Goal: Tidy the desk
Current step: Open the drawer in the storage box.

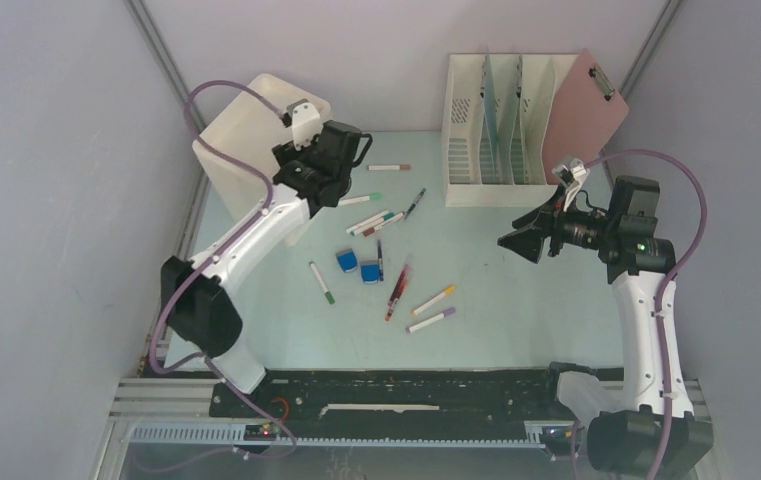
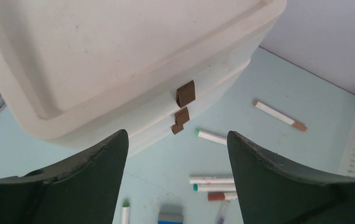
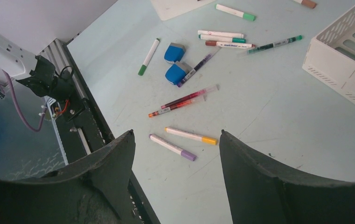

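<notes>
The pale mint-green desk (image 1: 536,310) holds loose markers and pens. A purple-capped marker (image 1: 431,320) and a yellow-capped one (image 1: 434,299) lie near the front. Red pens (image 1: 397,285) lie beside two blue erasers (image 1: 358,266). A green-capped marker (image 1: 322,282) lies to their left. My left gripper (image 1: 341,150) is open and empty, hovering by the cream drawer unit (image 2: 119,60), facing its brown handles (image 2: 184,93). My right gripper (image 1: 521,240) is open and empty, raised above the desk's right side, angled toward the purple-capped marker (image 3: 172,147) and the yellow-capped marker (image 3: 190,136).
A cream slotted file rack (image 1: 501,130) stands at the back with a pink clipboard (image 1: 586,110) leaning on it. More markers (image 1: 376,222) lie mid-desk, and a brown-capped one (image 1: 389,167) lies at the back. A black slotted rail (image 1: 406,390) runs along the front edge.
</notes>
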